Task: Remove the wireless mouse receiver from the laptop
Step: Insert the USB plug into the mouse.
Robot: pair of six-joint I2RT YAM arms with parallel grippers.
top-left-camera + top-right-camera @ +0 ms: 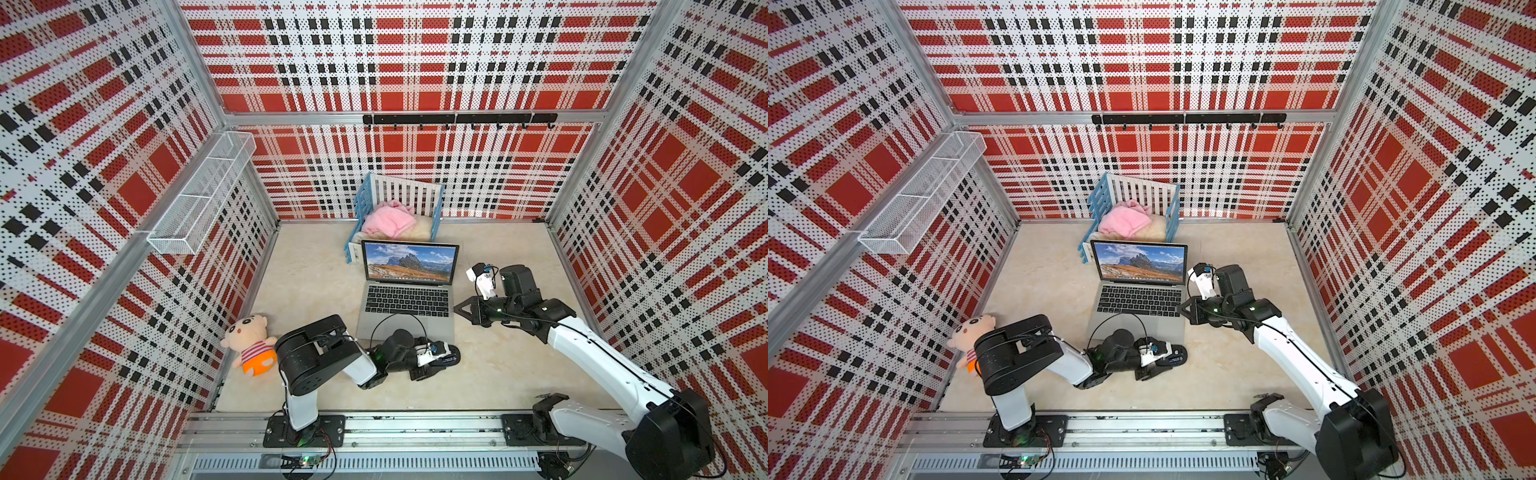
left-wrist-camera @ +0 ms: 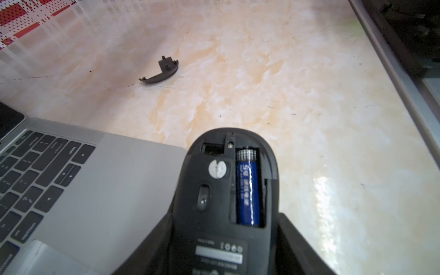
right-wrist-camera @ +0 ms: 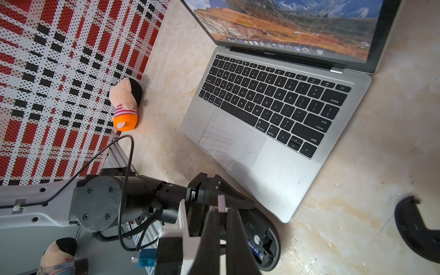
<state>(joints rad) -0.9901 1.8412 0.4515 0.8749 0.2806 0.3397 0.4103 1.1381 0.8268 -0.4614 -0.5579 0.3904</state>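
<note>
Holds the wireless mouse receiver (image 3: 221, 201) pinched in the clenched right gripper (image 3: 222, 210), out of the laptop (image 3: 285, 178), just above the upturned mouse (image 2: 214, 181). Clamps that mouse with the left gripper (image 2: 226, 221) beside the laptop's front corner. Shows a blue battery (image 2: 247, 190) in the open bay, with the black cover (image 2: 162, 71) lying apart on the table (image 2: 309, 119).

Red, white and black plaid walls (image 1: 415, 62) enclose a pale marbled bench (image 1: 498, 374). A white wire shelf (image 1: 199, 195) hangs on one wall, a black hook rail (image 1: 457, 119) on another.

Silver-grey laptop (image 1: 405, 305) with black keys, black mouse (image 2: 226, 185) holding a blue battery (image 2: 247, 190), red-white-black plaid walls (image 1: 415, 62).
</note>
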